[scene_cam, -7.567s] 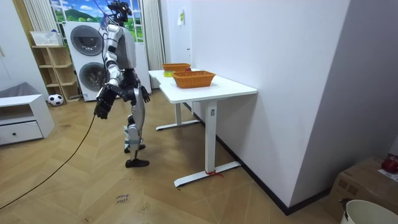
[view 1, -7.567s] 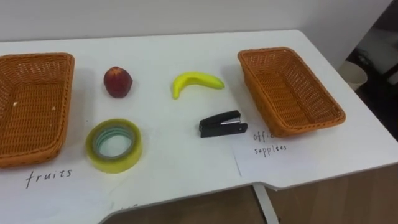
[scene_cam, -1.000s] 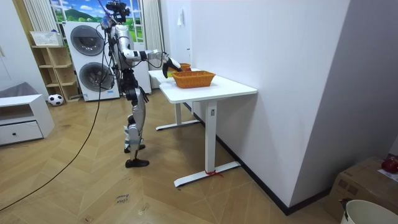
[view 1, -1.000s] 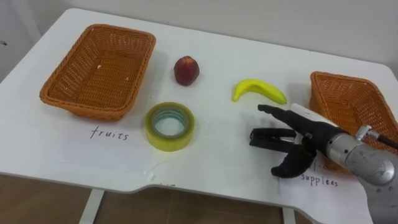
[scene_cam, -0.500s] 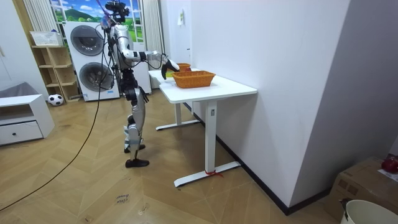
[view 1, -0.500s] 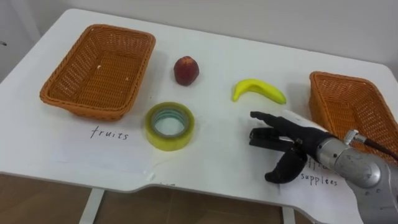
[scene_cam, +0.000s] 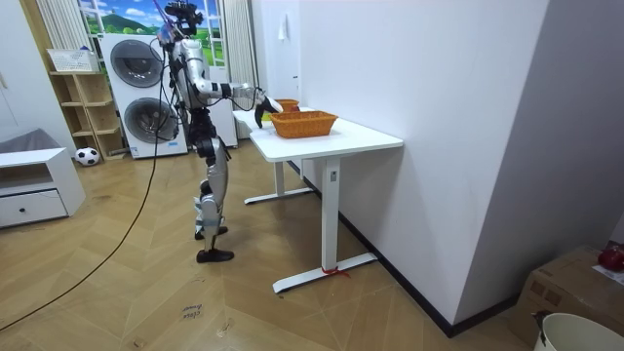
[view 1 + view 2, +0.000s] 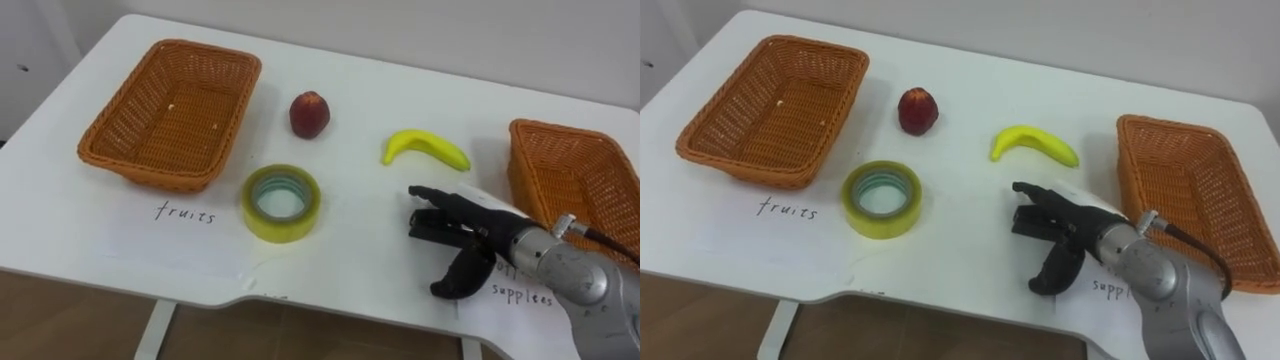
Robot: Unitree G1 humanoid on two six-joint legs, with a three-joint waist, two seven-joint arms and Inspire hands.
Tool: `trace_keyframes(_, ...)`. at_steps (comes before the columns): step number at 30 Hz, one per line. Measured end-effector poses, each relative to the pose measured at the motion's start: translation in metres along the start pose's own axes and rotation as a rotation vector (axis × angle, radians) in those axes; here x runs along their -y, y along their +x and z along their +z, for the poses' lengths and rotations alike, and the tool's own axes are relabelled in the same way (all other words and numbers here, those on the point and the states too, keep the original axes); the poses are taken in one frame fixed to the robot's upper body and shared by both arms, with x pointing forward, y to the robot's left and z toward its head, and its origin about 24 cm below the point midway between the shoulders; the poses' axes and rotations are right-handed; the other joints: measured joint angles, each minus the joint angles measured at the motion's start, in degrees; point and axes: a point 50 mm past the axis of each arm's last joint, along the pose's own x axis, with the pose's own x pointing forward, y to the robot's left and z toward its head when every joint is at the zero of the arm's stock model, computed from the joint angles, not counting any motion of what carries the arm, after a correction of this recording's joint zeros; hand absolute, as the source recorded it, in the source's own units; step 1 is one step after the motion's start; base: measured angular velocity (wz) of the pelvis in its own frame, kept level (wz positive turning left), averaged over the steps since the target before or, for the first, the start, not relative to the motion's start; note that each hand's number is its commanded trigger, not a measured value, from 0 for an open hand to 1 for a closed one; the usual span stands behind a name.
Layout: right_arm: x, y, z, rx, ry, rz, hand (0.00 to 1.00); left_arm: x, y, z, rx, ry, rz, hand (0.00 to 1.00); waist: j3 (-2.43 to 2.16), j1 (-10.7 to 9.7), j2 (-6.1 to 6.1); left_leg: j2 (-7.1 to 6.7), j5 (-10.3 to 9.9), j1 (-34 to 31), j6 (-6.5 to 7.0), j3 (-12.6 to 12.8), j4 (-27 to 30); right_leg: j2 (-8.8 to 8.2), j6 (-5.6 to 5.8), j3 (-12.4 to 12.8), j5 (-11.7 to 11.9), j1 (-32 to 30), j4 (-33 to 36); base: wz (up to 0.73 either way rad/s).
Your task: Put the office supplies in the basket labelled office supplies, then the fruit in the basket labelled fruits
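Note:
A black stapler [image 8: 421,229] lies on the white table [image 8: 370,80] beside the paper marked for office supplies. My right hand [image 8: 480,236] is right over it, open. Its straight fingers reach across the stapler's top and the thumb hangs below, towards the table's front edge. A yellow banana [image 8: 425,147] lies just behind the hand. Further left are a red peach [image 8: 310,113] and a yellow roll of tape [image 8: 262,222]. The fruit basket [image 8: 170,110] at the left and the office basket [image 8: 575,185] at the right are both empty.
Handwritten paper labels lie in front of each basket. In the room view I stand at the table's long side with my right arm [image 7: 234,90] stretched over it. Washing machines [image 7: 136,93] stand behind me.
Since 7.6 s ago I have raised my right arm over the table. In the last second the hand has sunk onto the stapler.

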Motion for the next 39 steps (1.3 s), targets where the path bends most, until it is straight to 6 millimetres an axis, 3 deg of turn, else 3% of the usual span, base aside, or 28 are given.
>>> trace_keyframes(9,0.0,0.003,-0.007,-0.062,-0.045,-0.05,0.0,0.001,0.0,-0.001,-0.003,-0.02,-0.001,0.0,-0.35,-0.01,-0.5,-0.03,0.0,-0.12,0.0,-0.06,0.05,0.0,0.0,-0.12,0.0,-0.08,0.01,0.0)
trace_keyframes(21,0.001,0.006,-0.009,-0.068,-0.034,-0.068,0.0,0.0,0.0,-0.001,-0.005,-0.03,0.001,0.0,0.12,0.02,-1.1,-0.05,-0.01,-0.27,0.01,-0.17,0.02,-0.01,0.0,-0.16,0.0,-0.22,0.01,0.0)
trace_keyframes(39,0.005,0.013,-0.009,-0.056,0.005,-0.059,0.0,0.001,0.001,0.0,-0.006,-0.042,-0.001,0.0,0.25,0.2,-0.95,-0.02,0.0,-0.66,0.01,-0.59,0.17,0.02,0.0,-0.13,0.0,-0.36,0.0,0.01)
